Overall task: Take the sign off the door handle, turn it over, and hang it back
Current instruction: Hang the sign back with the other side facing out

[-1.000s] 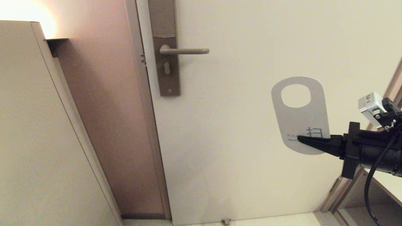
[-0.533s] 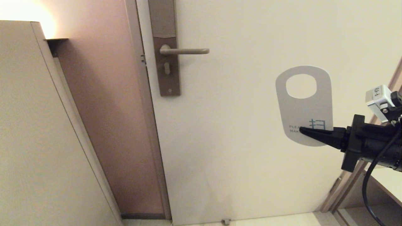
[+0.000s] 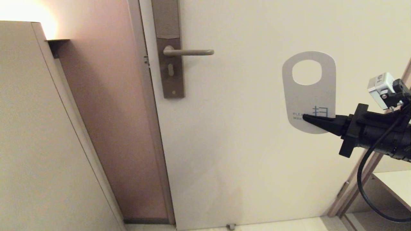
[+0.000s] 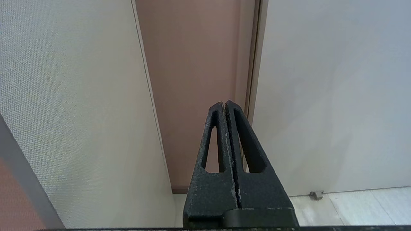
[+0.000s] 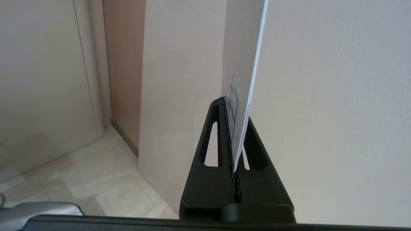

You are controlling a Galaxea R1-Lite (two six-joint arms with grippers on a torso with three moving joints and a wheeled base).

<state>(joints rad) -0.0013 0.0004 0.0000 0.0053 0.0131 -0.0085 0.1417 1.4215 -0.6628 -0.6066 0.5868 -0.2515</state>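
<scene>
The left gripper (image 4: 226, 106) points at the gap beside the door frame, its fingers pressed together on nothing. On the door (image 3: 244, 144), the handle (image 3: 189, 52) sticks out bare from its brown plate (image 3: 170, 64). Well to its right, the sign (image 3: 309, 91) stands upright, white side showing, hole on top, its lower end pinched by the right gripper (image 3: 305, 117).

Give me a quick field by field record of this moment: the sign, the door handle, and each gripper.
Sign: flat white door hanger card with oval hole and teal text, held upright, off the handle, white side toward the head camera
Door handle: slim beige-grey metal lever on a brown backplate, bare
Right gripper: jaws shut on the card's lower end, right of the handle
Left gripper: jaws shut, holding nothing, pointing toward the door's latch edge
</scene>
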